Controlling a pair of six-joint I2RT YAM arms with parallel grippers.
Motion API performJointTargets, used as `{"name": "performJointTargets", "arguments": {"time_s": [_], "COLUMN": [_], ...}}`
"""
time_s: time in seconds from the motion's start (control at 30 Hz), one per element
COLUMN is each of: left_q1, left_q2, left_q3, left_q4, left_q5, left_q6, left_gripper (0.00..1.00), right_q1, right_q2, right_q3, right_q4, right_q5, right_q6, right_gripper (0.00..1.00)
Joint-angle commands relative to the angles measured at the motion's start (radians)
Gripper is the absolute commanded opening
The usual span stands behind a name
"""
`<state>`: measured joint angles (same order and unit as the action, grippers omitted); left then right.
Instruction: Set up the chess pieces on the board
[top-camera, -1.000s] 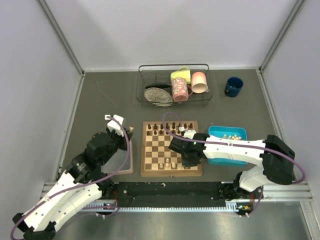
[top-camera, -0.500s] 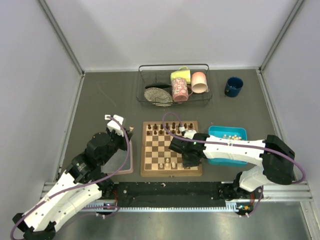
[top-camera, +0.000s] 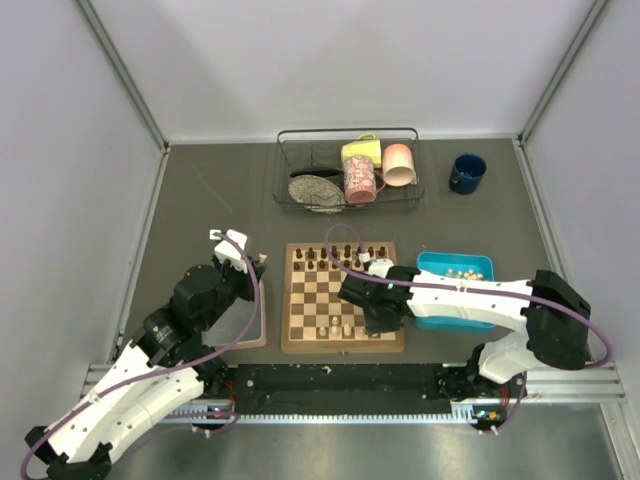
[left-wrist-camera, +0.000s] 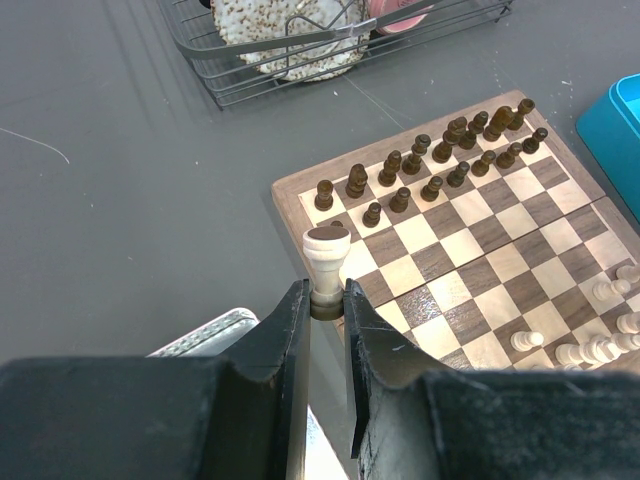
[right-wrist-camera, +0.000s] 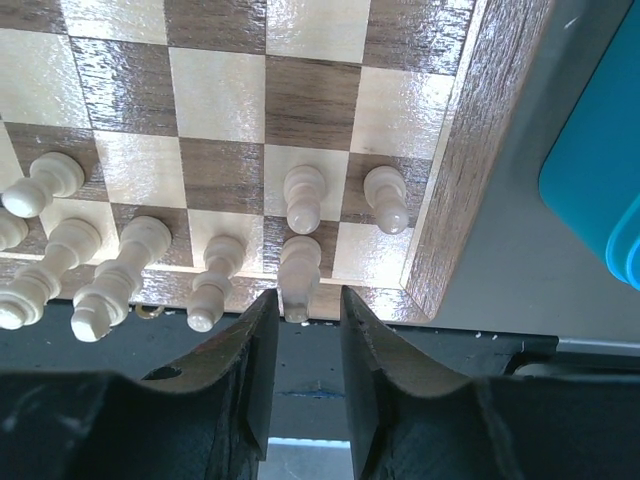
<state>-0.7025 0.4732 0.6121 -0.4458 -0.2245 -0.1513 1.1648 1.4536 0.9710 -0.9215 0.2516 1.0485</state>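
1. left of the board (left-wrist-camera: 500, 262), the left gripper (left-wrist-camera: 327, 300) pinches a cream piece (left-wrist-camera: 326, 255).
2. at its near right corner, the right gripper (right-wrist-camera: 305, 300) straddles a pale piece (right-wrist-camera: 300, 265); grip unclear.

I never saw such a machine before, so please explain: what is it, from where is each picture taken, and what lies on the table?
A robot's left arm and right arm stand at the table's near edge. One picture looks down from above; the other two come from a camera on each wrist. On the table: a chessboard, a blue tray, a wire rack holding mugs, a blue mug. The left hand grips a pale chess piece. The right hand straddles another pale piece in the board's edge row; whether it grips is unclear.
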Motion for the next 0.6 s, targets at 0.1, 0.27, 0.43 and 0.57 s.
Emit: {"name": "performJointTargets", "arguments": {"time_s": [0.1,0.27,0.43,0.57], "left_q1": [0.005,0.005,0.003,0.003], "left_q2": [-0.013,-0.018,-0.007,0.011], "left_q3": [-0.008,0.0,0.025,0.028], "left_q4": [0.056,0.081,0.154,0.252], "left_q5": [0.013,0.126,0.463,0.676], "left_q6": [0.007,0.033,0.087,0.07], "left_gripper": [0.0,0.0,0.0,0.0], "right_q1": [0.013,0.013,0.012,0.013], "right_q2": [-0.101,-0.197,-0.369,-0.466], "right_q3": [0.104,0.167,0.222,0.221], "right_q4": [-0.037,-0.088,0.039,0.191], "right_q5": [0.06,0.113,0.059,-0.095], "right_q6": [-0.022,-0.059,-0.2,-0.275], "right_gripper": [0.33,0.34,0.4,0.46]}}
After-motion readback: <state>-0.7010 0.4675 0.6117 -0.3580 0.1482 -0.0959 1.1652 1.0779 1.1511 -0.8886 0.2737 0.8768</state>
